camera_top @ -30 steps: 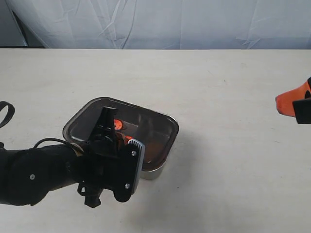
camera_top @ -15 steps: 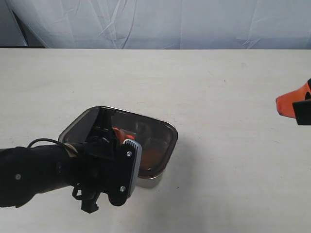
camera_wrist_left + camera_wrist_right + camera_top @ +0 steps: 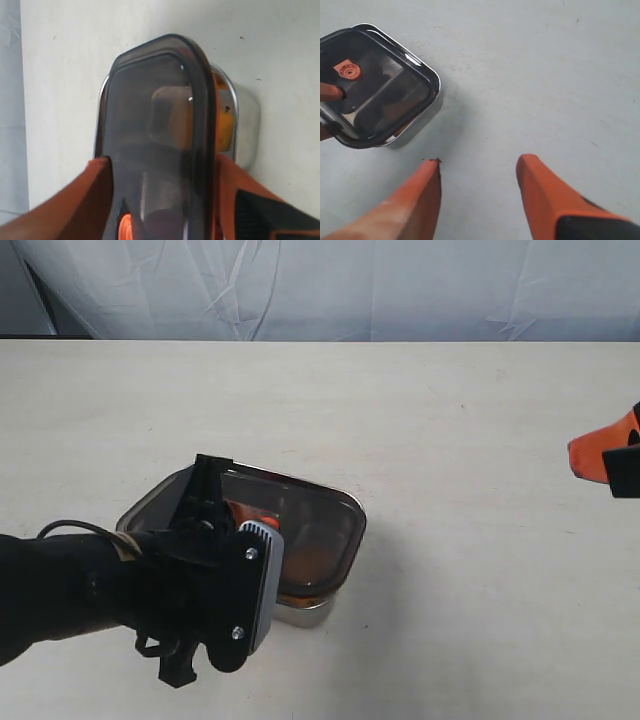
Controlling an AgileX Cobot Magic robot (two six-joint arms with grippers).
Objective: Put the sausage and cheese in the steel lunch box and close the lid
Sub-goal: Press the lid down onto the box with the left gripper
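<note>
Left tool (image 3: 161, 161) straddles lid (image 3: 150, 100), grip unclear | right tool (image 3: 480, 161) apart | lid slightly higher on steel lunch box (image 3: 308, 613) than before

A pale desk (image 3: 450, 420) fills most of the frame, with creased white cloth (image 3: 330, 285) along the top. Lower left of centre sits the steel lunch box (image 3: 308, 613). Only its shiny lower-right corner and a thin rim show, because the dark translucent lid (image 3: 310, 535) lies over it, slightly skewed. Orange-red shows dimly through the lid. The black left arm (image 3: 80, 590) reaches in from the left edge and covers the box's near-left part. At the right edge, mid-height, the orange tip of the right end effector (image 3: 597, 454) hangs well apart from the box.
</note>
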